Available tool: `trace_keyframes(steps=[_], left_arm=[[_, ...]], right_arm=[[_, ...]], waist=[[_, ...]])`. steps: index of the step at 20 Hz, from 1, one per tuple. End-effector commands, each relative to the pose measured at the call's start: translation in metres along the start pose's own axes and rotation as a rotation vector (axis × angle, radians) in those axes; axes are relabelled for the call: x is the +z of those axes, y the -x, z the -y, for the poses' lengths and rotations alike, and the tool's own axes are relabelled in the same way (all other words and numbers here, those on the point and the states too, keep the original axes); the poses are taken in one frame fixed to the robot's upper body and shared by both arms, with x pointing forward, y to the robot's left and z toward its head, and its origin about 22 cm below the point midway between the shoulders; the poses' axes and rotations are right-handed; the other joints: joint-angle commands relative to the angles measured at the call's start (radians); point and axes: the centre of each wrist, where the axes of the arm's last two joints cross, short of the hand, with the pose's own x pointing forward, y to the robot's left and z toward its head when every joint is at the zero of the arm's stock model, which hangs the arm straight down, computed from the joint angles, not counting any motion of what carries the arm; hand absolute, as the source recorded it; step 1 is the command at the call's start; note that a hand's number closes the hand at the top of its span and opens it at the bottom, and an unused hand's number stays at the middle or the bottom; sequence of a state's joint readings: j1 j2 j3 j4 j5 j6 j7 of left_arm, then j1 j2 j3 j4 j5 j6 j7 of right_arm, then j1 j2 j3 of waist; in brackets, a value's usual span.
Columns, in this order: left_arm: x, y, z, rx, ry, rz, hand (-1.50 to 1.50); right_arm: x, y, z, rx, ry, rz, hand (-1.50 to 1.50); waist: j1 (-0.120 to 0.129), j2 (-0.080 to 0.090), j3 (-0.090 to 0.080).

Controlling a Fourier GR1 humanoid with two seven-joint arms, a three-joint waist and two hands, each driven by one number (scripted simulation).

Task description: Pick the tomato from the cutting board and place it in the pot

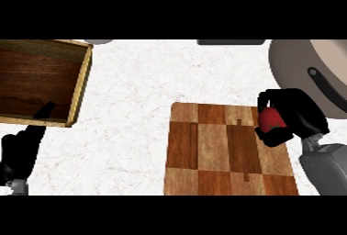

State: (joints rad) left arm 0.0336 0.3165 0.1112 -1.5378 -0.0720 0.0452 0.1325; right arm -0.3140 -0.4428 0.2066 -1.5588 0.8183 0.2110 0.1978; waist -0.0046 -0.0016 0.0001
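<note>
A red tomato (pixel 271 120) sits inside my right hand (pixel 296 114), whose black fingers and thumb curl round it over the right edge of the wooden cutting board (pixel 217 151). I cannot tell whether the tomato still touches the board. The grey pot (pixel 298 64) with a dark handle fills the upper right corner, just beyond the hand. My left hand (pixel 20 153) rests open at the lower left, fingers up, away from the board.
A wooden box (pixel 80 87) with a light rim stands at the upper left, close to my left hand. Grey objects (pixel 230 41) peek in at the top edge. White counter (pixel 136 92) lies between box and board.
</note>
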Motion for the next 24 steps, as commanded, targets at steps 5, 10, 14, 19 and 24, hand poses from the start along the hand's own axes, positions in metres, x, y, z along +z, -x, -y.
trace_keyframes(steps=[5, 10, 14, 19, 24], left_arm=[[0.001, 0.007, -0.008, -0.006, -0.024, -0.007, 0.0], [0.009, 0.001, -0.004, 0.002, -0.007, 0.017, 0.0], [0.003, -0.012, -0.002, 0.018, 0.01, 0.014, 0.0], [-0.009, 0.003, -0.007, 0.011, 0.014, 0.03, 0.0], [0.0, -0.009, 0.005, 0.005, 0.016, 0.007, 0.0]], right_arm=[[0.033, 0.002, 0.075, 0.03, 0.521, -0.064, 1.5], [0.059, 0.016, 0.099, -0.161, 0.605, -0.063, 1.5], [0.057, 0.028, 0.114, -0.238, 0.661, -0.105, 1.5], [0.017, 0.058, 0.138, -0.29, 0.712, -0.104, 1.5], [0.012, 0.092, 0.172, -0.306, 0.726, -0.091, 1.5]], waist=[[-0.019, -0.006, 0.0], [-0.003, -0.003, 0.001], [0.003, 0.0, 0.0], [0.013, 0.004, 0.0], [0.013, 0.003, 0.0]])
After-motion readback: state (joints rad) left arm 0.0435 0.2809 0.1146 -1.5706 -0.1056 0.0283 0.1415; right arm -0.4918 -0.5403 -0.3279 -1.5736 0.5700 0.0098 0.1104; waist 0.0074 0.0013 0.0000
